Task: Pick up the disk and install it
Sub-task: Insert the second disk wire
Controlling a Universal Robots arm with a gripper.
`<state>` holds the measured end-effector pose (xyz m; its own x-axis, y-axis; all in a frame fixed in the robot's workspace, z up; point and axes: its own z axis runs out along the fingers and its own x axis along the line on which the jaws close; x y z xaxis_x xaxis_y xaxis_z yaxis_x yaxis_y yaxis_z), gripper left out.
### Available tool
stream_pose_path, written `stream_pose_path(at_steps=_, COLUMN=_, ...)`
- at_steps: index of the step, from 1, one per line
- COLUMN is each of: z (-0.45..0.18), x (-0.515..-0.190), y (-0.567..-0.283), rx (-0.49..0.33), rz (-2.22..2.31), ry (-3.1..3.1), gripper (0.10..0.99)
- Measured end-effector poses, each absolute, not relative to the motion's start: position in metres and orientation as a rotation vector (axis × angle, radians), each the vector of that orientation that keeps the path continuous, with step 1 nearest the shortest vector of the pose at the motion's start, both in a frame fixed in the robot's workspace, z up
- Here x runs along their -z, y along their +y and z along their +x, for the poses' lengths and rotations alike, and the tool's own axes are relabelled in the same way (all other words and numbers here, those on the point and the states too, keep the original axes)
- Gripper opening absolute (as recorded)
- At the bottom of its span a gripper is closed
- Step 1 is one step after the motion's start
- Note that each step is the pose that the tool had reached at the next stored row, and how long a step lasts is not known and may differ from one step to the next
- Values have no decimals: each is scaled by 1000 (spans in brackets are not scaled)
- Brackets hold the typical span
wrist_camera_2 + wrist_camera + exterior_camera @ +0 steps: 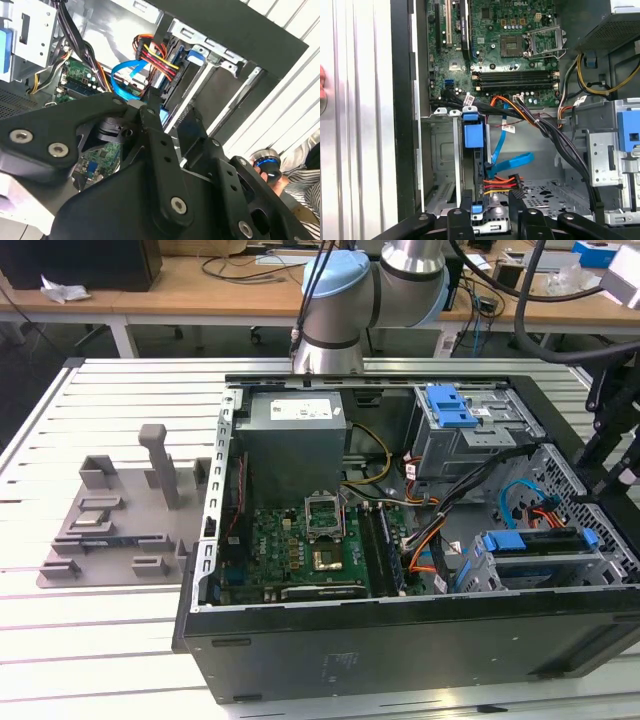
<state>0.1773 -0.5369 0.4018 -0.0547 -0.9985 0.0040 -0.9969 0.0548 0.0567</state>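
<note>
The disk (530,545) stands on edge in the drive cage at the front corner of the open computer case (400,640), toward the exterior view's right, with its blue bracket uppermost. In the first wrist view the disk (478,207) is edge-on, with red, yellow and orange power wires (501,183) and a blue data cable (512,162) running to it. The second wrist view has the disk (175,80) behind the black linkage. My gripper (612,455) hangs over the case's right wall, above and beside the cage. Its black body crosses both wrist views (492,220) (160,165).
A grey power-supply box (295,430) and the motherboard (300,550) fill the case's left half. An upper drive cage with a blue latch (450,405) stands at the back. A grey fixture plate (110,520) lies on the slatted table. A person's hand (265,167) holds a small device nearby.
</note>
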Motion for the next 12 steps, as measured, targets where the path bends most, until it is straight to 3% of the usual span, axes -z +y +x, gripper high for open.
stream_pose_path(at_steps=12, z=158, x=-374, y=-537, rx=58, rz=2188, ry=-2193, gripper=420)
